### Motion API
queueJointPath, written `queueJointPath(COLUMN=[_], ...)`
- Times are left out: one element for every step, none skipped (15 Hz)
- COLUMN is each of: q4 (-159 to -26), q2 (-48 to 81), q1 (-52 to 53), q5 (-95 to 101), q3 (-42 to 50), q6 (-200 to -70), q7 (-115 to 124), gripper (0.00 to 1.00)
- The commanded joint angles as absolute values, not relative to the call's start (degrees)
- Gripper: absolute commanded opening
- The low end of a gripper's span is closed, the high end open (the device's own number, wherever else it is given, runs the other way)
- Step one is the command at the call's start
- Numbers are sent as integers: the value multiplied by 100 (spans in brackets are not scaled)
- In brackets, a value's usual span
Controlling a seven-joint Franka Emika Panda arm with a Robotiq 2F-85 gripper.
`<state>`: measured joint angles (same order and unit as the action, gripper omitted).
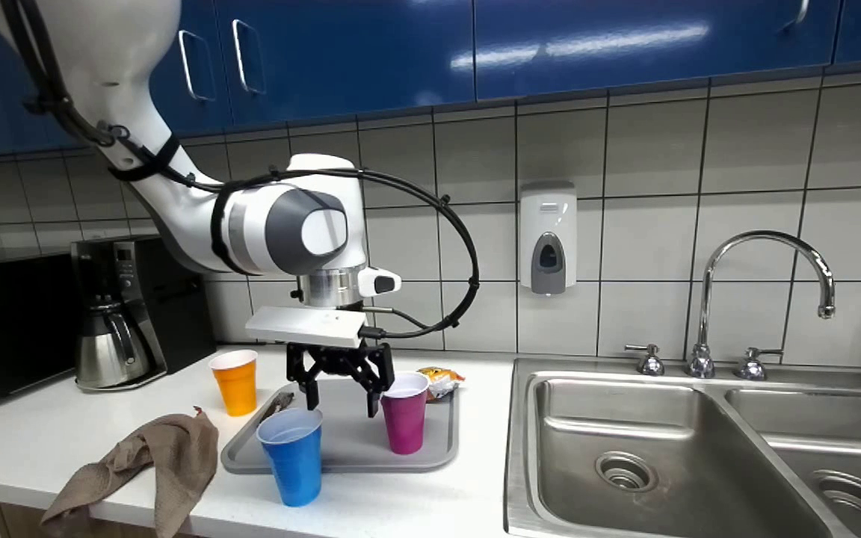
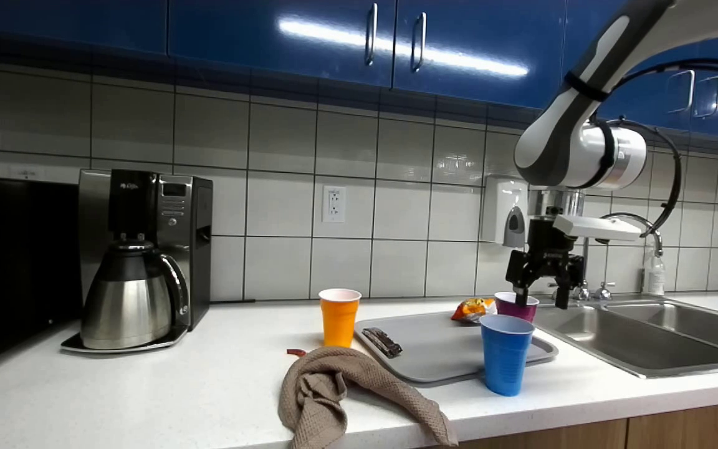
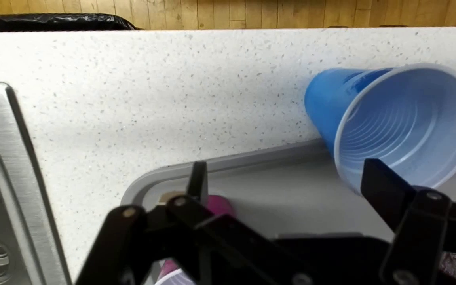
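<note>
We see the claw (image 1: 341,400) wide and empty in the lower middle of an exterior view, above the grey tray (image 1: 348,441) and close beside the magenta cup (image 1: 405,422); we cannot tell whether claw and cup touch. A sideways swing or low descent there could tip that cup, likely light. The blue cup (image 1: 294,463), lower left of centre, stands near the edge of the worktop (image 1: 468,493), so a careless brush could knock it off.
</note>
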<state>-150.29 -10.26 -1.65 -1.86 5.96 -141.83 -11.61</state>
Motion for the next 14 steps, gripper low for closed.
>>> queueJointPath(q4=[-15378,-15417,-15466,-15496,-15520,-15533,-15556,-15575,-15600,-15626,-15647,-15662,-15672,-15692], q2=[-1354,-1328,-1317,-1293,-1276,-1259,-1249,-1235,-1211,-1180,-1155,-1127,-1112,-1103], q1=[-117,-65,-41,3,44,74,94,108,113,113,108,101,98,90], q5=[-42,-113,-101,-148,-194,-208,-201,-184,-148,-105,-78,-63,-66,-64], q3=[446,420,383,369,363,346,329,316,298,281,268,255,247,242], q6=[-14193,-14193,-14244,-14272,-14289,-14301,-14342,-14395,-14485,-14582,-14668,-14719,-14738,-14783], q7=[-1174,-1180,-1136,-1158,-1179,-1161,-1137,-1109,-1057,-996,-955,-927,-908,-877], gripper=[100,100,100,100,100,100,100,100,100,100,100,100,100,100])
